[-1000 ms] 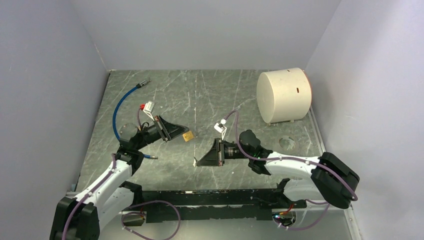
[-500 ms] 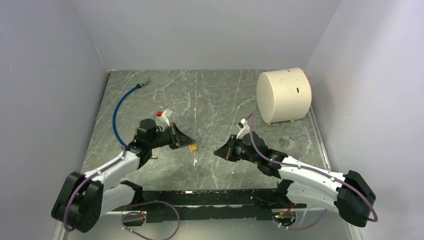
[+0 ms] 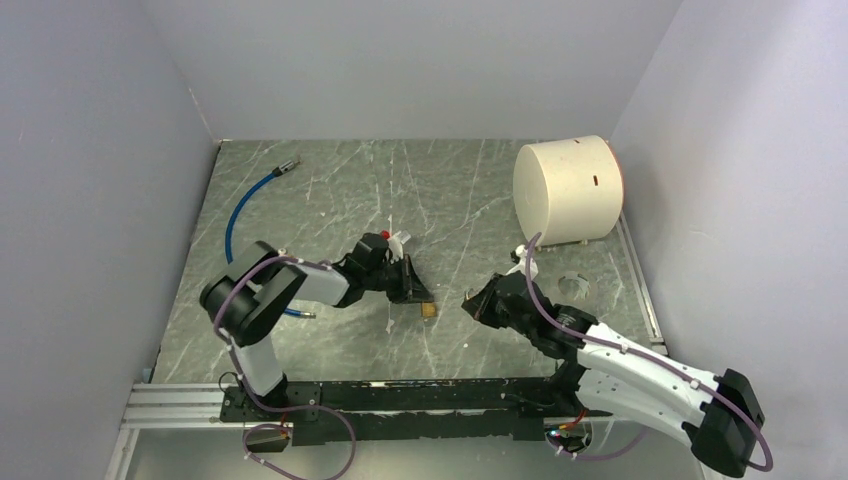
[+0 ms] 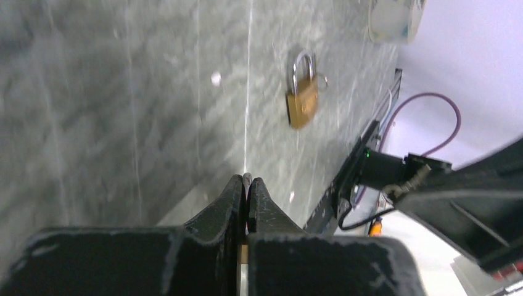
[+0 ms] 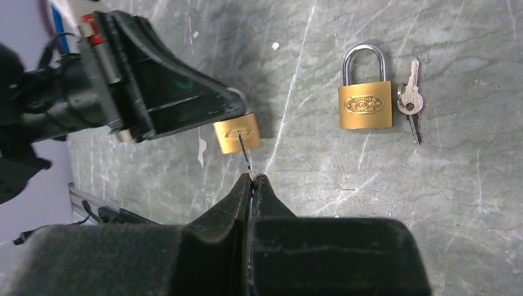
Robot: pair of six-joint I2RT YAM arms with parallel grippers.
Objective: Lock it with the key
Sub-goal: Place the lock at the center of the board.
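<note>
Left gripper (image 5: 229, 110) is clamping shut on the small brass padlock (image 5: 237, 132), presenting it at 12 o'clock of the right gripper (image 5: 253, 180), which is pinching the key (image 5: 245, 151) tightly. For a clean turn, the rotation should be running about the key's own axis while the left grip is resisting twist.

Brass padlock (image 5: 237, 133), key (image 5: 245, 157) still short of its base
</note>
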